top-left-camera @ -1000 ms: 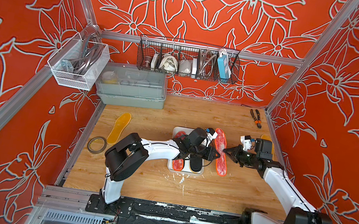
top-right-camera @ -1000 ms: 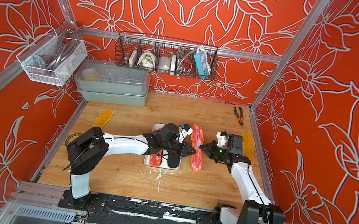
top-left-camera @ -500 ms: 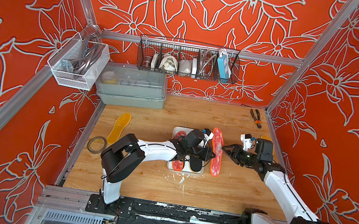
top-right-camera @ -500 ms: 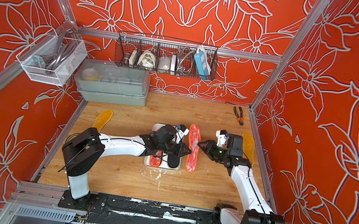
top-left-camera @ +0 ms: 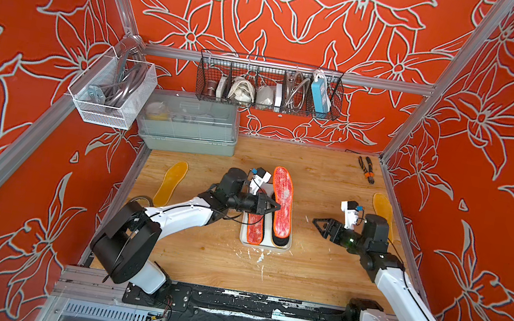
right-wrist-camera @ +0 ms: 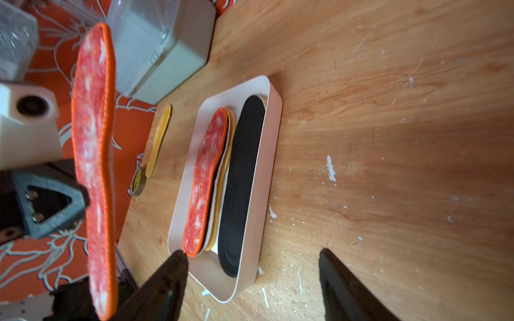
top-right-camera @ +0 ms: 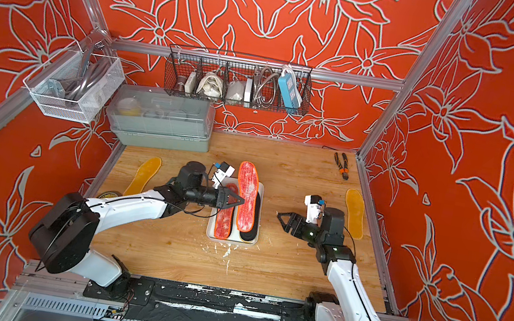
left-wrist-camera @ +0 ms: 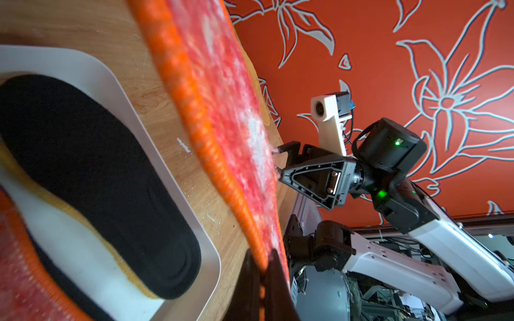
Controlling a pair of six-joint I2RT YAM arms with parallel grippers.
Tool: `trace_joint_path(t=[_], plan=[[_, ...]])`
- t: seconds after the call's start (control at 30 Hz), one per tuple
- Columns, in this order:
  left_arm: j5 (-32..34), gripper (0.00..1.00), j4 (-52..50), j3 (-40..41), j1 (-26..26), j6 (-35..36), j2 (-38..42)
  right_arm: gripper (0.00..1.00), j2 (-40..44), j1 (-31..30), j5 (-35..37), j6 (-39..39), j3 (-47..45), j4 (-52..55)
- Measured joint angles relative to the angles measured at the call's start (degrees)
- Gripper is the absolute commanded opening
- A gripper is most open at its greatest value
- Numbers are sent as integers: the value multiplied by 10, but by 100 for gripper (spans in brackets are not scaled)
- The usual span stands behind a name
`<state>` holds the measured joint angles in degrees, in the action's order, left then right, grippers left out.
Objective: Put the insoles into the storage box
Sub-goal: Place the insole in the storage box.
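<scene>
Left gripper point(top-left-camera: 272, 206) is clamped on the mottled red insole point(top-left-camera: 282, 203) I'm holding raised, close by the storage box point(top-left-camera: 265, 244), in a top view; two amber insoles point(top-left-camera: 170, 182) lie unpacked, well away. Left wrist: jaws pinch its rim. Right wrist: right gripper point(right-wrist-camera: 251, 251) gapes empty, facing the black insole point(right-wrist-camera: 242, 166) and others already boxed.
</scene>
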<state>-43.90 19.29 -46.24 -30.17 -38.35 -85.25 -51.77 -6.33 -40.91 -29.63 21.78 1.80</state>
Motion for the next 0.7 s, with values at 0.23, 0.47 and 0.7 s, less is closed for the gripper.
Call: trace_joint_path(t=[0.23,0.47,0.7], plan=[[-39,0,-17,31,15,32,-26,93,78,-62,52,26,-66,-56],[-32,0,-2,25,14,34,-98,94,213,-63,137,34,-95,-51],[-3,0,11,-5,12,25,-138,94,277,-63,184,35,-105,-33]])
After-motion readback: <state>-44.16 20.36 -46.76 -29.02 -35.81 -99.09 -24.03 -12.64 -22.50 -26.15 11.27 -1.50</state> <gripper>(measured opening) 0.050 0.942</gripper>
